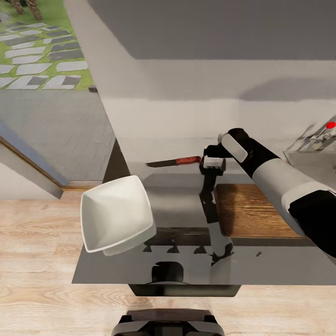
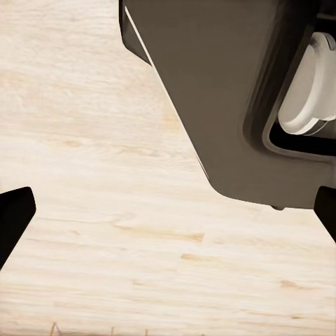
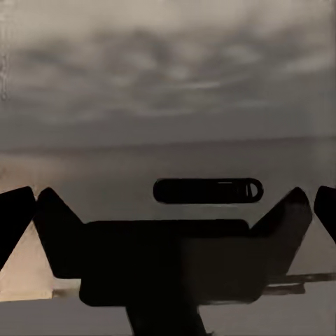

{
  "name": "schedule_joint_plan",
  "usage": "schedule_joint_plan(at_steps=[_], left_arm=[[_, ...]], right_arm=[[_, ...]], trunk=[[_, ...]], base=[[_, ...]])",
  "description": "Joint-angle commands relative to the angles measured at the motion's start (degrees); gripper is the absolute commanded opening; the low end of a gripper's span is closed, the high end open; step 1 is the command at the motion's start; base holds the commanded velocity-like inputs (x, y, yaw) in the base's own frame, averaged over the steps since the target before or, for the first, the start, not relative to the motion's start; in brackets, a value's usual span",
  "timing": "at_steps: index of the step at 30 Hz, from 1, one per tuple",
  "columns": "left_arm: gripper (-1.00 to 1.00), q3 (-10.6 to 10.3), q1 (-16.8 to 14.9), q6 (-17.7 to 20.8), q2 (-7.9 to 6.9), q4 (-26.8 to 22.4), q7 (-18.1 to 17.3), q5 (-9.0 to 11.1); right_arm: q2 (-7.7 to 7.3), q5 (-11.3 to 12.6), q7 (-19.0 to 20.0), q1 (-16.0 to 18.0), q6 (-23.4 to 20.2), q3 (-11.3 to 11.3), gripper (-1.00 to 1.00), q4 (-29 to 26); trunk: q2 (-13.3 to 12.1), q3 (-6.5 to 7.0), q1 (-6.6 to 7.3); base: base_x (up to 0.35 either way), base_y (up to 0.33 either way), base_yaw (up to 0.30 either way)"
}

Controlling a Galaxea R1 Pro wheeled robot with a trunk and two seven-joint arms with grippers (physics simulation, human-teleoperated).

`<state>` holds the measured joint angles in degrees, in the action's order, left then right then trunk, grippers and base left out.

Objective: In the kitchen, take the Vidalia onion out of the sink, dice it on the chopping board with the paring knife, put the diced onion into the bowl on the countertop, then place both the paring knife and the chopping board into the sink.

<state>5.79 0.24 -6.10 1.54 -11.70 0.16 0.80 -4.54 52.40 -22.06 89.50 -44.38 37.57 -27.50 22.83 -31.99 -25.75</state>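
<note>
The right claw [image 1: 213, 167] is held open just beside the knife's red handle, not gripping it. The knife [image 1: 172, 162] is laid flat on the shiny countertop [image 1: 186, 196], between the bowl [image 1: 116, 214] and the board [image 1: 252, 210]. It looks light, thin, and slippery; the handle should be pinched.

The sink [image 1: 311, 148] is cut off, perhaps half hidden.
</note>
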Motion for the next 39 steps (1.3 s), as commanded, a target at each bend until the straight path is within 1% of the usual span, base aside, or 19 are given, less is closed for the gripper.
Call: schedule_joint_plan(at_steps=[1, 7, 10, 13, 15, 17, 19, 20, 21, 23, 24, 25, 26, 29, 31, 34, 37, 38, 39], left_arm=[[1.00, 0.3, 0.0, -0.1, 0.04, -0.1, 0.0, 0.1], [1.00, 0.3, 0.0, -0.1, 0.04, -0.1, 0.0, 0.1], [1.00, 0.3, 0.0, -0.1, 0.04, -0.1, 0.0, 0.1], [1.00, 0.3, 0.0, -0.1, 0.04, -0.1, 0.0, 0.1], [1.00, 0.3, 0.0, -0.1, 0.04, -0.1, 0.0, 0.1], [1.00, 0.3, 0.0, -0.1, 0.04, -0.1, 0.0, 0.1], [1.00, 0.3, 0.0, -0.1, 0.06, -0.1, 0.0, 0.1], [1.00, 0.3, 0.0, -0.1, 0.18, -0.1, 0.0, 0.1], [1.00, 0.3, 0.0, -0.1, 0.33, -0.1, 0.0, 0.1], [1.00, 0.3, 0.0, -0.1, 0.42, -0.1, 0.0, 0.1], [1.00, 0.3, 0.0, -0.1, 0.43, -0.1, 0.0, 0.1], [1.00, 0.3, 0.0, -0.1, 0.45, -0.1, 0.0, 0.1], [1.00, 0.3, 0.0, -0.1, 0.45, -0.1, 0.0, 0.0], [1.00, 0.3, 0.0, -0.1, 0.54, -0.1, 0.0, 0.0], [1.00, 0.3, 0.0, -0.1, 0.55, -0.1, 0.0, 0.0], [1.00, 0.3, 0.0, -0.1, 0.56, -0.1, 0.0, 0.0], [1.00, 0.3, 0.0, -0.1, 0.76, -0.1, 0.0, 0.0], [1.00, 0.3, 0.0, -0.1, 0.81, -0.1, 0.0, 0.0], [1.00, 0.3, 0.0, -0.1, 0.91, -0.1, 0.0, 0.0]], right_arm=[[-0.07, 0.6, -0.4, 0.1, -0.1, 0.4, 1.00, -0.2], [-0.04, 0.8, 0.0, 0.1, -0.3, 0.3, 1.00, -3.8], [-0.03, 0.8, 0.4, 0.1, -2.4, 0.5, 1.00, -6.6], [-0.10, 0.8, 6.9, 0.1, -9.5, 0.7, 1.00, -10.3], [-0.50, 0.7, 11.7, 0.1, -11.8, 0.7, 1.00, -12.2], [-2.22, 0.6, 17.7, 0.1, -13.2, 0.9, 1.00, -15.1], [-3.42, 0.6, 20.4, 0.1, -13.6, 1.2, 1.00, -16.9], [-5.75, 0.5, 24.1, 0.1, -14.0, 2.4, 1.00, -19.6], [-8.45, 0.5, 27.4, 0.1, -14.1, 5.0, 1.00, -21.7], [-11.56, 0.5, 31.4, 0.1, -14.2, 10.2, 1.00, -23.5], [-12.24, 0.4, 32.3, 0.1, -14.2, 11.6, 1.00, -23.8], [-13.63, 0.4, 33.9, 0.1, -14.2, 13.9, 1.00, -24.5], [-14.34, 0.4, 34.7, 0.1, -14.2, 14.8, 1.00, -25.0], [-17.89, 0.2, 38.8, 0.1, -14.2, 17.6, 1.00, -29.5], [-19.02, -0.5, 40.4, 0.1, -14.2, 18.8, 1.00, -32.4], [-20.48, -3.4, 41.9, 0.1, -14.3, 23.9, 1.00, -36.8], [-22.42, -4.7, 42.3, 0.1, -14.4, 26.6, 1.00, -39.1], [-22.79, -4.8, 42.3, 0.1, -14.4, 26.9, 1.00, -39.4], [-24.17, -5.2, 42.4, 0.1, -14.4, 27.5, 1.00, -40.1]], trunk=[[0.1, -0.07, -0.03], [0.1, -0.07, -0.03], [0.1, -0.07, -0.03], [0.1, -0.07, -0.03], [0.1, -0.07, -0.03], [0.1, -0.07, -0.03], [0.1, -0.07, -0.03], [0.1, -0.07, -0.03], [0.1, -0.07, -0.03], [0.1, -0.07, -0.03], [0.1, -0.07, -0.03], [0.1, -0.07, -0.03], [0.1, -0.07, -0.03], [0.1, -0.07, -0.03], [0.1, -0.07, -0.03], [0.1, -0.07, -0.03], [0.1, -0.07, -0.03], [0.1, -0.07, -0.03], [0.1, -0.07, -0.03]], base=[[0.000, 0.000, -0.010], [0.000, 0.000, -0.003], [0.000, 0.000, 0.000], [0.000, 0.000, 0.000], [0.000, 0.000, 0.000], [0.000, 0.000, 0.000], [0.000, 0.000, 0.000], [0.000, 0.000, 0.000], [0.000, 0.000, 0.000], [0.000, 0.000, 0.000], [0.000, 0.000, 0.000], [0.000, 0.000, 0.000], [0.000, 0.000, 0.000], [0.000, 0.000, 0.000], [0.000, 0.000, 0.000], [0.000, 0.000, 0.000], [0.000, 0.000, 0.000], [0.000, 0.000, 0.000], [0.000, 0.000, 0.000]])
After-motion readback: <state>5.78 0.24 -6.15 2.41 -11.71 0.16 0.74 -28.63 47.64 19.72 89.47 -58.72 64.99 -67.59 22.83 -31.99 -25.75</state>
